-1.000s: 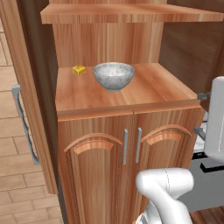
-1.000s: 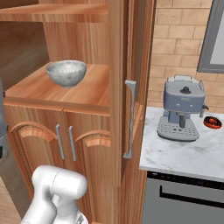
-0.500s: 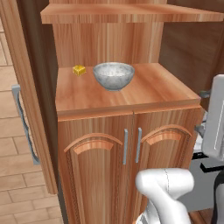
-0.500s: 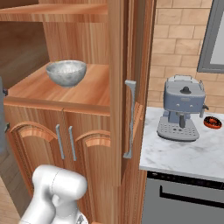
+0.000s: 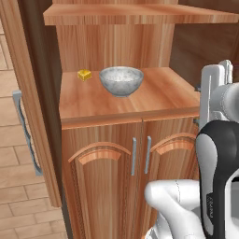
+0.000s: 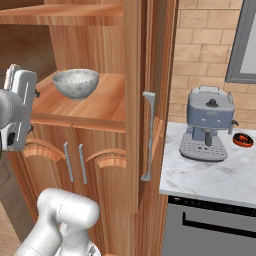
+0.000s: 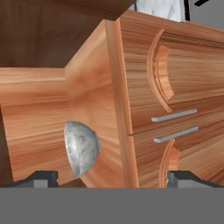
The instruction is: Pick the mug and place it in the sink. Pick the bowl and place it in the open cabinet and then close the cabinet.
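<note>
**Remote operator:** I have the large round speckled grey-white stone-look bowl (image 5: 121, 80) sitting upright on the shelf of the tall reddish-brown wooden cabinet (image 5: 116, 98), near the back and toward the shelf's left. Just to its left, apart from it, sits a small yellow block (image 5: 84, 74); I can't tell what it is.

**Colleague:** And the tool?

**Remote operator:** In the hand view the two-finger gripper (image 7: 112, 177) shows only its two dark fingertips (image 7: 43, 178), set wide apart at the bottom edge with nothing between them, so it is released. That view is rolled sideways: the bowl (image 7: 81, 146) appears on edge.

**Colleague:** What's cut off?

**Remote operator:** The cabinet doors stand open; the left one (image 5: 32, 107) runs off the top of the frame, its long silver bar handle (image 5: 25, 135) seen edge-on. The low arched-panel doors (image 5: 130, 182) are partly hidden by my white arm (image 5: 219, 149). In the right view a grey espresso machine (image 6: 210, 125) stands on a white marble counter (image 6: 215, 175), with a small orange-red ring with a dark top near the frame edge. I can read no lettering anywhere.
</note>
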